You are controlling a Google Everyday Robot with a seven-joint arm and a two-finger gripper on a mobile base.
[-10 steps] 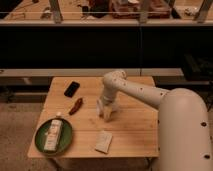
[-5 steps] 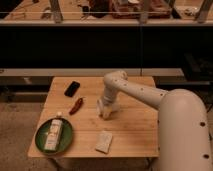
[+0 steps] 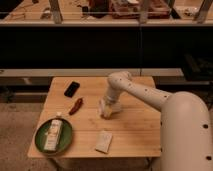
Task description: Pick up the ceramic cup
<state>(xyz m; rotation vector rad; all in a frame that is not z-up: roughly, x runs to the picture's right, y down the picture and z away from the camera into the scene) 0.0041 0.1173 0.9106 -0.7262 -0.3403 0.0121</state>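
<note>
The ceramic cup (image 3: 106, 111) is a small white tapered cup near the middle of the wooden table (image 3: 135, 127). My gripper (image 3: 108, 106) is at the end of the white arm that reaches in from the right, and it sits right at the cup, covering its upper part. The arm's wrist (image 3: 119, 82) stands above it.
A black phone (image 3: 71, 89) lies at the table's back left. A red chili pepper (image 3: 76, 106) lies left of the cup. A green plate (image 3: 42, 146) at the front left holds a white bottle (image 3: 53, 134). A flat pale packet (image 3: 104, 141) lies near the front edge.
</note>
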